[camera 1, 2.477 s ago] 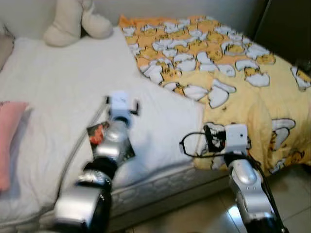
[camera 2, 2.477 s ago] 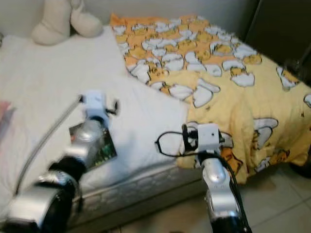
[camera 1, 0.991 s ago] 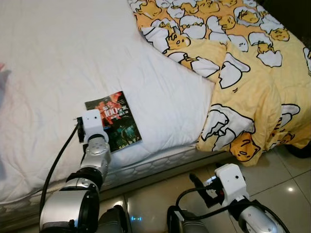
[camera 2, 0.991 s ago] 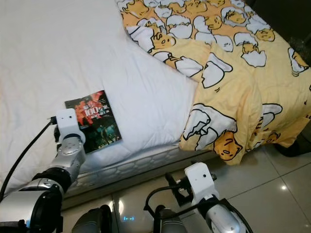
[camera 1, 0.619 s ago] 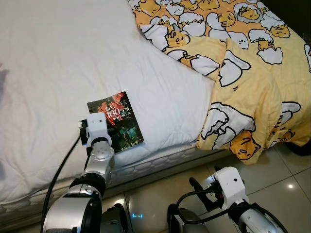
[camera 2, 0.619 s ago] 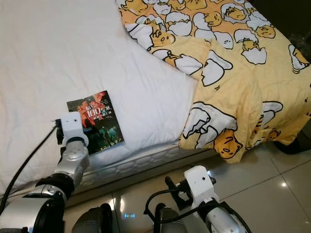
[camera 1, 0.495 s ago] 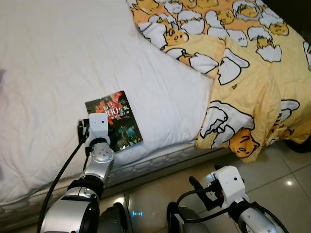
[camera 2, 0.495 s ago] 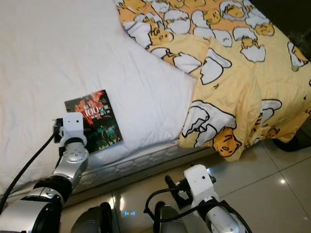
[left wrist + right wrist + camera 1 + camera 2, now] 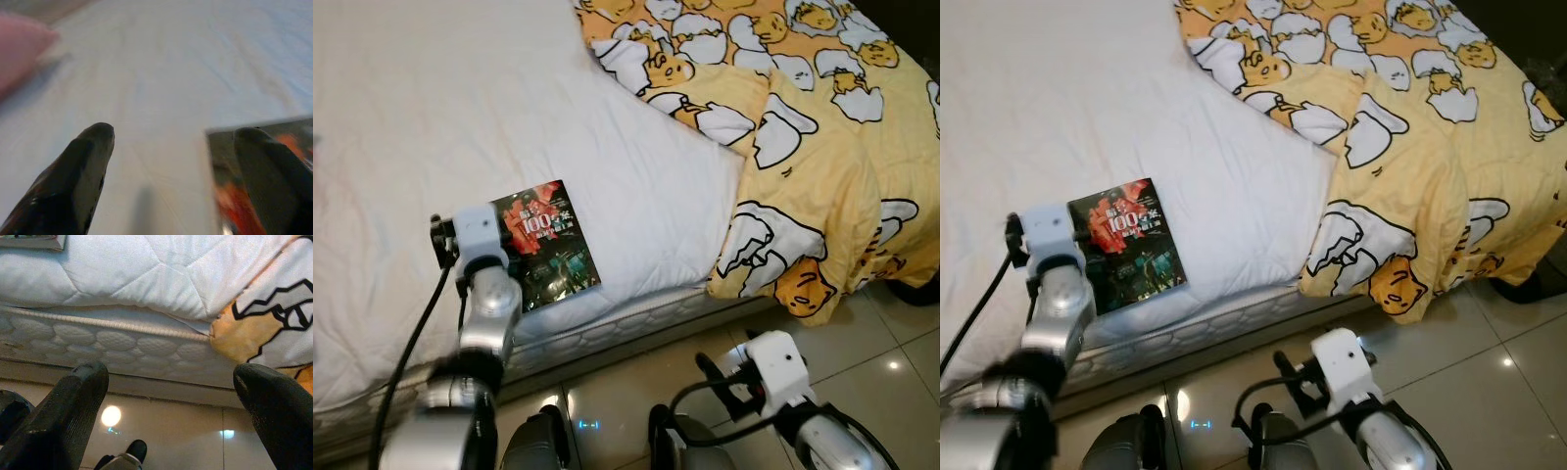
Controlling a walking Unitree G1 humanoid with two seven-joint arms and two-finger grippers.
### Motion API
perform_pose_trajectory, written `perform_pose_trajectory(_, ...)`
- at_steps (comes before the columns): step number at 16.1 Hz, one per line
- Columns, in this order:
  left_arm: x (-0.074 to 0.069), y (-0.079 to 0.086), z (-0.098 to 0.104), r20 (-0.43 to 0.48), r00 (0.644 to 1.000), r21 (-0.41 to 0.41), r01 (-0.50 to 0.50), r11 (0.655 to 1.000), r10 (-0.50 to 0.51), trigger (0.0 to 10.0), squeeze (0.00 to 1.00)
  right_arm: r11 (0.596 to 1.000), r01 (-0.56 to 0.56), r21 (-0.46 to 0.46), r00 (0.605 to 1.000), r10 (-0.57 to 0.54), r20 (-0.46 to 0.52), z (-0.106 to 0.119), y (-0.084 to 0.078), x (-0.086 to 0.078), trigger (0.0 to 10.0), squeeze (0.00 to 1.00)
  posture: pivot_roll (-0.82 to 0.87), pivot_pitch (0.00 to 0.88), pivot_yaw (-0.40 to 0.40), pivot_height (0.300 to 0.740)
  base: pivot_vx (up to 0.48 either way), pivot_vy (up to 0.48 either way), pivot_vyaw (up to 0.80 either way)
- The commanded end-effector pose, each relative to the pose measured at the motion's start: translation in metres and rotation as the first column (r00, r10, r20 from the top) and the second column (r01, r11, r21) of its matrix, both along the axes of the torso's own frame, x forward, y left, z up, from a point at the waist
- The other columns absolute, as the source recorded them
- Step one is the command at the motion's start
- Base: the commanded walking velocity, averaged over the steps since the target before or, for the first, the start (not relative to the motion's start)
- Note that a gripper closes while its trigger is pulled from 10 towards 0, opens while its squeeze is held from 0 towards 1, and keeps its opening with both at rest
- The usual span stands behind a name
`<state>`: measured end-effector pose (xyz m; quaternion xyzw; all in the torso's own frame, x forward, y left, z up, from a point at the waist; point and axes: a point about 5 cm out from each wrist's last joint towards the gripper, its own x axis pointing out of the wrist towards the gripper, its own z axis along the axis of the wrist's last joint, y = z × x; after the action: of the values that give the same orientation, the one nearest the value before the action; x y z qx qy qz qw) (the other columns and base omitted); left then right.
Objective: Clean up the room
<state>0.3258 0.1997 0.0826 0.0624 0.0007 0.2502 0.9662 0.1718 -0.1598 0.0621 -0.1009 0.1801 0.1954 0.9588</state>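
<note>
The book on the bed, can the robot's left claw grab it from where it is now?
Probably yes. The left claw is open and low over the white bed, one finger already over the book edge. Nothing lies between them.

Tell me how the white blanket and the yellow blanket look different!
The white blanket is plain and lies mostly flat across the bed, while the yellow blanket is covered in cartoon egg pictures. The white blanket stays up on the mattress, but the yellow blanket droops over the bed's edge toward the floor. A book rests on the white blanket, not on the yellow blanket. Both cover the same bed, and they meet in the middle.
</note>
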Motion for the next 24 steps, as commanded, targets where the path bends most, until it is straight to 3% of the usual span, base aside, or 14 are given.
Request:
perform_pose_trajectory(1,-0.013,-0.011,-0.021,-0.063,0.997,-0.085,0.046,0.995,-0.051,10.0,0.0,1.0,0.024,-0.003,0.999,-0.024,0.029,0.006,-0.006,0.0,10.0,0.0,-0.21,0.237,-0.072,0.74,0.0,0.0,0.0)
perform_pose_trajectory(3,-0.029,-0.027,-0.038,-0.099,0.989,-0.159,0.093,0.983,-0.109,10.0,0.0,1.0,0.007,-0.012,0.999,-0.007,0.035,0.006,-0.003,0.002,10.0,0.0,-0.2,0.227,-0.073,0.74,0.0,0.0,0.0)
perform_pose_trajectory(5,-0.036,-0.035,-0.045,-0.128,0.984,-0.167,0.106,0.98,-0.128,10.0,0.0,1.0,0.005,-0.011,0.999,-0.005,0.037,0.006,-0.003,0.003,10.0,0.0,-0.19,0.22,-0.077,0.74,0.0,0.0,0.0)
perform_pose_trajectory(9,-0.034,-0.034,-0.041,-0.128,0.982,-0.188,0.113,0.976,-0.138,10.0,0.0,1.0,0.002,-0.019,0.999,-0.002,0.033,0.004,-0.005,0.002,10.0,0.0,-0.21,0.214,-0.082,0.74,0.0,0.0,0.0)
perform_pose_trajectory(14,-0.039,-0.044,-0.02,-0.041,0.981,-0.049,0.189,0.981,-0.191,10.0,0.0,0.999,0.011,-0.035,1.0,-0.01,0.028,0.004,-0.011,-0.002,10.0,0.0,-0.21,0.201,-0.084,0.74,0.0,0.0,0.0)
perform_pose_trajectory(19,-0.051,-0.062,-0.042,-0.137,0.954,-0.195,0.239,0.951,-0.267,10.0,0.0,0.999,0.003,-0.036,1.0,-0.002,0.022,0.002,-0.009,-0.003,10.0,0.0,-0.2,0.208,-0.087,0.74,0.0,0.0,0.0)
perform_pose_trajectory(24,-0.046,-0.061,-0.048,-0.187,0.953,-0.176,0.205,0.963,-0.237,10.0,0.0,0.999,0.001,-0.037,1.0,0.0,0.02,0.003,-0.009,-0.004,10.0,0.0,-0.21,0.217,-0.091,0.74,0.0,0.0,0.0)
